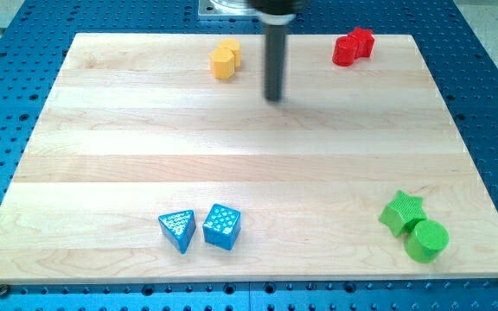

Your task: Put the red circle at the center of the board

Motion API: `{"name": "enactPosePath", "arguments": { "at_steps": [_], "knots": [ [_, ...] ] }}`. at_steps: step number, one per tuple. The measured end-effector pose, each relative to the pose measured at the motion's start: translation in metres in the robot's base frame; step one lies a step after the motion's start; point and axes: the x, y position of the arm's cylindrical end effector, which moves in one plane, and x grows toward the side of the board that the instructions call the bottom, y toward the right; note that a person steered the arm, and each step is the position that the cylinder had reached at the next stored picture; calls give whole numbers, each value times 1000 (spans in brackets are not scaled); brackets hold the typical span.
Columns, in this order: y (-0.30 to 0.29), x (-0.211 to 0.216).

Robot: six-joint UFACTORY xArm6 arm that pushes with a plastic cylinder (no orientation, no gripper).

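The red circle (344, 50) looked light, stiff and apt to slide, best pushed on its far side at about one o'clock, though the red star (362, 40) touched it there; it was a small ribbed cylinder near the board's (145, 130) top edge. With no claw, my tip (273, 98) stood well apart at its eight o'clock.

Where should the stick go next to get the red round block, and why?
Probably my tip should slide toward the view's right and top, around behind the red blocks. They sit near the board's top edge, right of my tip, and the centre lies below and left of them. Pushing from behind would send the round one there.
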Motion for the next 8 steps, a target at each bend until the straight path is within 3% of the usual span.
{"name": "enactPosePath", "arguments": {
  "at_steps": [2,3,4,6,8],
  "knots": [
    [186,-93],
    [196,-140],
    [156,-140],
    [43,-71],
    [24,-18]
  ]
}}
